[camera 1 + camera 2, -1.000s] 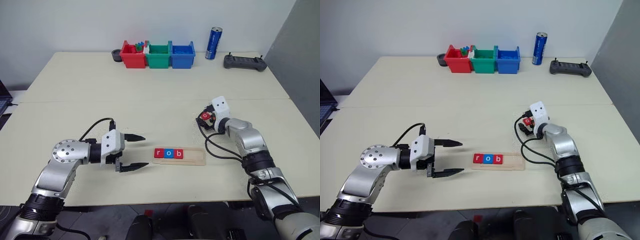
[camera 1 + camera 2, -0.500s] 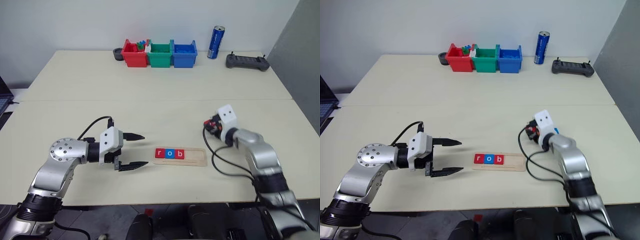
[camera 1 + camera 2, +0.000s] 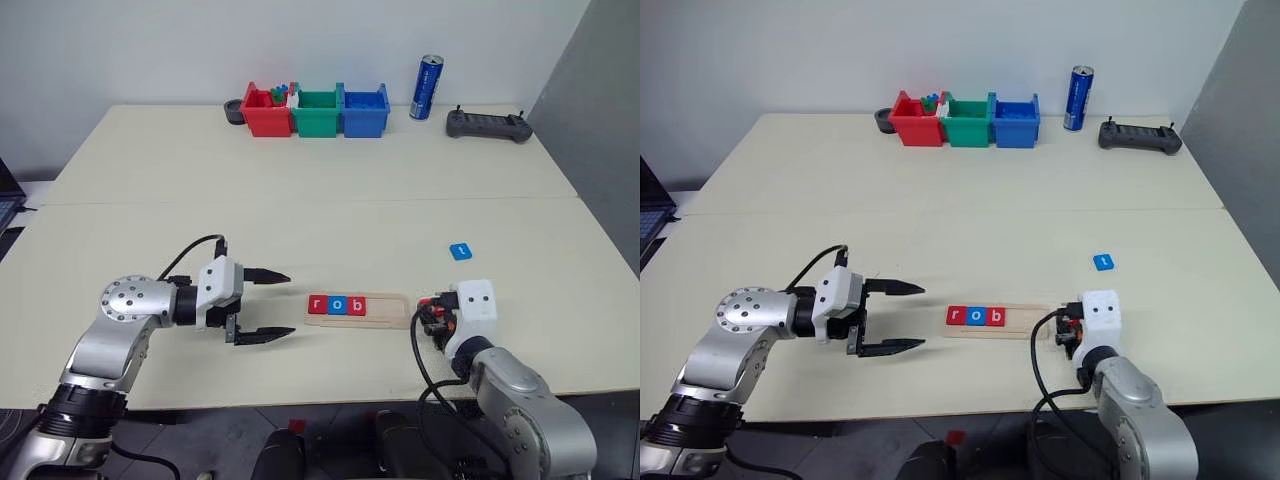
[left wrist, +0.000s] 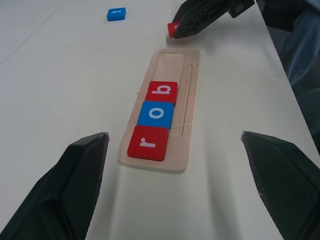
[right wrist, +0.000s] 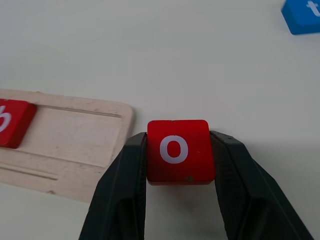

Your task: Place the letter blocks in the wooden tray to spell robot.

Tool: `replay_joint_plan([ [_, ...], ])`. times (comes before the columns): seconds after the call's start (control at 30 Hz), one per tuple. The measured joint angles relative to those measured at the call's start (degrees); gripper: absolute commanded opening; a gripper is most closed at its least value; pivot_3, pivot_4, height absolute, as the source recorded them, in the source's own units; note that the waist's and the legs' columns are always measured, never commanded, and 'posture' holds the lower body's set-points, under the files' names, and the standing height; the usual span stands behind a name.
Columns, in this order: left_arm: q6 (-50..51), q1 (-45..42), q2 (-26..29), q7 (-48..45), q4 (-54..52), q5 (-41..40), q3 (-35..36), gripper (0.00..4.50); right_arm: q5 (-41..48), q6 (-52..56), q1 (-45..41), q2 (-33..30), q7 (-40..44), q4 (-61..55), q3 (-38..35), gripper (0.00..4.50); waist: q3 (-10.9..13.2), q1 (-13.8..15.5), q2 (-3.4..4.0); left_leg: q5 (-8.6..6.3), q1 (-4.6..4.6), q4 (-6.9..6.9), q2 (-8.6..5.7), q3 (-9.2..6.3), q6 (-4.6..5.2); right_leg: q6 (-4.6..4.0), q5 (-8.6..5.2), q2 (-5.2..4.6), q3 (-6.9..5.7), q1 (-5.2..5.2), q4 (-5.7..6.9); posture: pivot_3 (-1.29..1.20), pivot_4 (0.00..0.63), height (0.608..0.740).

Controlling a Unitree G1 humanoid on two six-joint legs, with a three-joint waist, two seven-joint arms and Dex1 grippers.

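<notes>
Right gripper [image 5: 177,165] pinching red o tile [image 5: 178,150] by side edges, tray [image 5: 85,145] at nine o'clock; my read: light, rigid, slick. Left gripper [image 3: 262,305] spread.

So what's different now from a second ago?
The right pincer pulled back toward the robot with the red o tile clamped, now beside the tray's empty end. That uncovered the blue t tile. The left pincer stayed open; r, o, b unchanged.

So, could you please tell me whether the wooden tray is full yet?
Not full. The wooden tray holds r, o, b; its right end is bare. The right claw grips the red o block beside that end.
</notes>
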Motion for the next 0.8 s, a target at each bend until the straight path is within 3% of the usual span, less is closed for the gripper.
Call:
replay_joint_plan([
  [0.07, -0.3, -0.1, 0.0, 0.0, 0.0, 0.0, 0.0, 4.5, -0.1, -0.3, -0.1, 1.0, -1.1, 1.0, -1.7, 1.45, 0.0, 0.0, 0.0, 0.0, -0.03, -0.02, 0.0, 0.01, 0.0, -0.01, 0.0, -0.01, 0.01, -0.01, -0.03, 0.0, 0.15, 0.74],
  [0.1, -0.3, -0.1, 0.0, 0.0, 0.0, 0.0, 0.0, 4.5, -0.1, -0.6, -0.3, 1.9, -1.6, 1.2, -2.7, 2.2, 0.0, 0.0, 0.0, 0.0, -0.03, -0.03, 0.0, 0.0, 0.0, -0.04, 0.01, -0.01, 0.0, -0.02, -0.04, 0.0, 0.15, 0.74],
  [0.33, -1.1, 0.9, 0.0, 0.3, -0.1, 0.0, 0.1, 4.5, 1.0, -1.9, -2.7, 5.3, -2.9, 1.4, -5.8, 4.46, 0.0, 0.0, 0.0, -0.01, -0.03, -0.05, 0.01, 0.0, 0.01, -0.08, 0.0, -0.01, -0.01, -0.03, -0.02, 0.0, 0.15, 0.74],
  [0.5, -2.5, 1.8, 0.0, 0.4, 0.0, 0.1, 0.3, 4.5, 1.5, -2.1, -6.3, -0.2, -0.9, 0.6, -6.4, 4.46, 0.0, 0.0, 0.02, -0.01, -0.03, -0.04, 0.0, 0.0, 0.01, -0.08, -0.01, -0.01, -0.01, -0.02, -0.04, 0.0, 0.15, 0.74],
  [0.57, -3.2, 2.4, 0.0, 0.5, 0.4, 0.2, 0.3, 4.5, 3.2, -2.1, -9.6, -8.6, 4.3, 1.1, -6.6, 4.46, 0.0, 0.0, 0.05, -0.01, -0.02, -0.02, -0.04, 0.07, 0.01, -0.07, 0.0, -0.05, 0.04, -0.02, -0.05, 0.0, 0.15, 0.74],
  [0.63, -3.8, 2.8, 0.1, 0.6, 1.1, 0.5, 0.4, 4.5, 5.3, -2.7, -11.1, -21.8, 12.7, 3.6, -6.4, 4.46, 0.0, 0.1, 0.01, -0.02, 0.01, -0.05, -0.04, 0.01, 0.03, -0.07, -0.01, -0.05, -0.03, 0.06, -0.12, 0.0, 0.15, 0.74],
  [0.8, -4.9, 3.2, 0.1, 1.1, 1.7, 1.4, 0.5, 4.5, 13.3, -7.1, -11.0, -36.9, 32.4, 11.3, -6.3, 4.46, 0.0, 0.2, 0.05, -0.05, 0.02, -0.06, -0.01, 0.01, 0.09, -0.15, -0.04, 0.0, -0.03, 0.07, -0.08, 0.0, 0.15, 0.74],
])
